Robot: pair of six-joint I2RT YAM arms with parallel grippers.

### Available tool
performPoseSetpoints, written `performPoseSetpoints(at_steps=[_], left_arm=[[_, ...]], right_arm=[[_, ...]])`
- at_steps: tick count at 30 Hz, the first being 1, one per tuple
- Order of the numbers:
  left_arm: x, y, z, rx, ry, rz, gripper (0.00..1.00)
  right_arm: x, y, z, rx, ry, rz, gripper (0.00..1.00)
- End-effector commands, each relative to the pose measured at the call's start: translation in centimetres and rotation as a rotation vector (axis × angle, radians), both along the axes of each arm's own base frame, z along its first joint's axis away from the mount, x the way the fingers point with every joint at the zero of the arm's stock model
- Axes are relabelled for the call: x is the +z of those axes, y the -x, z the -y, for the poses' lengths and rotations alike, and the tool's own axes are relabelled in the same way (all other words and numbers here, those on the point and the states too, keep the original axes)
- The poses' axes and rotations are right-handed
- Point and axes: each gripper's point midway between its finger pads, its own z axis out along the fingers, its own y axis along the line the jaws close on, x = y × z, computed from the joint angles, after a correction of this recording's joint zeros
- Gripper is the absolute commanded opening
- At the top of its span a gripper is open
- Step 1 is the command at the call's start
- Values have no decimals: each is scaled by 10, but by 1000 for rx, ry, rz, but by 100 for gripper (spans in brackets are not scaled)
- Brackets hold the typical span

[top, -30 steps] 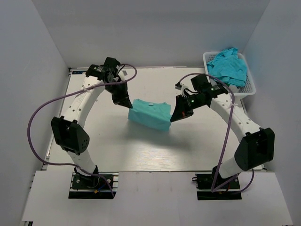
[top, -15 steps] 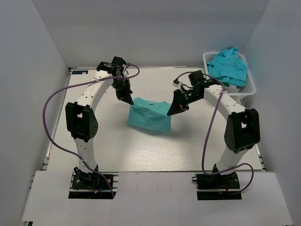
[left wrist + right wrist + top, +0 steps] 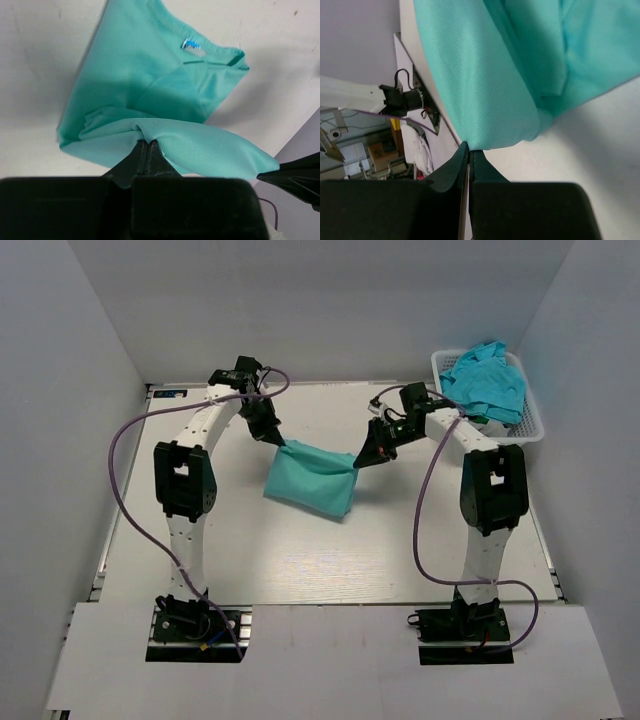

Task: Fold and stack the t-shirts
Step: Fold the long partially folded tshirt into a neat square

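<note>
I have the tee (image 3: 310, 482) in the middle of the table (image 3: 200, 540), and both arms hold it. The left gripper (image 3: 283, 445) is pinched tight on the left end of its far edge. In the left wrist view the two fingers (image 3: 141, 150) are pressed together with a gather of cloth between them. The right gripper (image 3: 357, 462) is clamped in the same way on the right end. In its own view the fingertips (image 3: 465, 152) meet on the rolled corner of the fabric.

The relation that matters to me is this. The held edge runs across the table from left to right, stretched between the two grippers, and the right end sits a little closer to the bases. The rest of the tee lies on the near side of this edge, toward the bases, and I think its lower part rests on the table. In the left wrist view the collar with its small white label (image 3: 192, 46) lies on the lower layer, beyond the fingertips.

So I judge that this is the middle of a fold. The next move would probably release the held edge about where it is. Both arms must travel together, though the right gripper is a little closer to the bases. If one goes ahead, the edge will slant and the fold will be crooked.

More tees (image 3: 485, 380) wait in the basket (image 3: 535, 430) at the far right, well apart from this one.
</note>
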Motion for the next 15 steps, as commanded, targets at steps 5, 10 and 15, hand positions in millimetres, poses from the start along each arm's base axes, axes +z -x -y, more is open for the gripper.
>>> performPoseSetpoints(at_steps=[5,10,15], left_arm=[[7,-61,2,40,99,145,7],[-4,-95,10,50,159,244,47],[37,-103,6,35,202,332,100]], right_arm=[[-17,-60,2,-66,44,86,0],[-35,-116,4,-143,31,182,62],[2,-153,5,-131,28,243,90]])
